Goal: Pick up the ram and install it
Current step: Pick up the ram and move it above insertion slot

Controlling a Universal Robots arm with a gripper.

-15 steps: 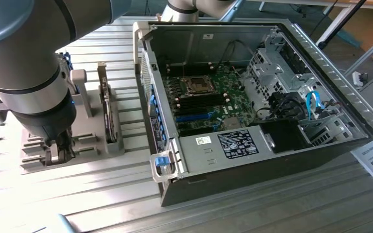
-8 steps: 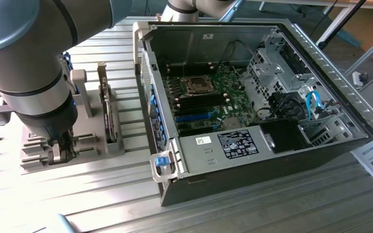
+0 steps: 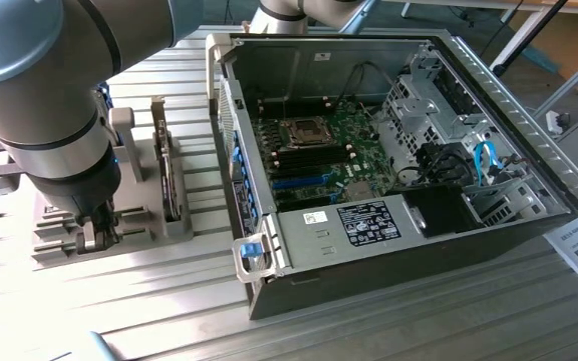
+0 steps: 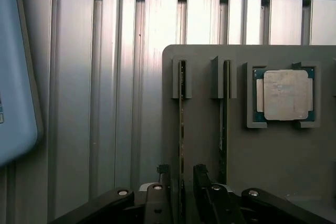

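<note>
Gripper (image 4: 181, 172) sat astride upright ram (image 4: 181, 124) in holder (image 4: 252, 156), jaws spread; grip wanted centring, even squeeze, straight lift from slots

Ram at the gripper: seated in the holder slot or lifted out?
In the slot. The ram stands on edge between the posts of the holder; the open gripper straddles it.
</note>
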